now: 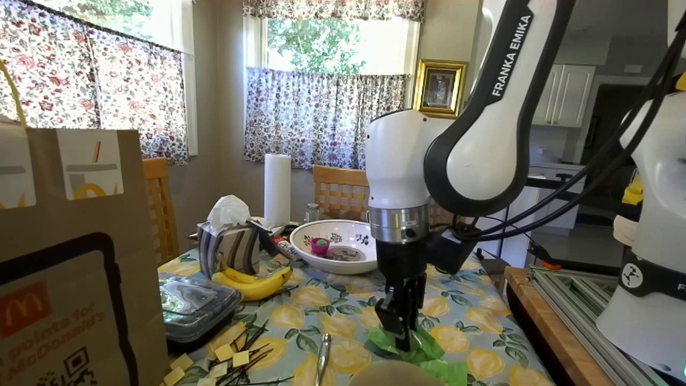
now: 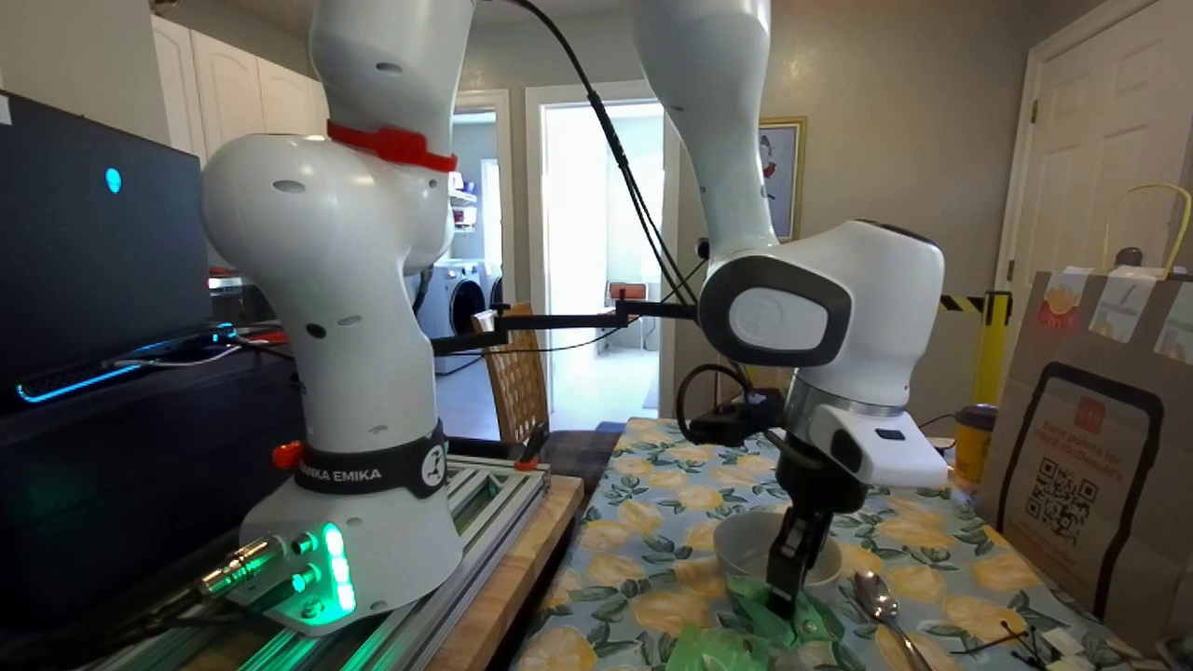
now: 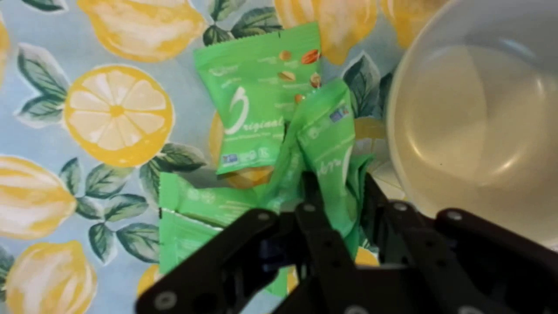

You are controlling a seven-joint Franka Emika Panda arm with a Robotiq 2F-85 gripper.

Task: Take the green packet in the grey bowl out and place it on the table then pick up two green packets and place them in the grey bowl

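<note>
Setting a packet down by the grey bowl (image 3: 475,122), at two o'clock in the wrist view, seems the step: the tool (image 3: 340,187) pinches a green packet (image 3: 327,139) at the table (image 3: 122,183). Next, probably: release it there.

Green packets (image 3: 257,100), one crumpled, cluster just beside the upright grey bowl (image 3: 479,126).

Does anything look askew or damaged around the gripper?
Yes: the shiny green plastic packet in the black two-fingered gripper is bunched into a fold, unlike the flatter rectangular green "Original" packet. No tear shows, though the gripper hides part.
</note>
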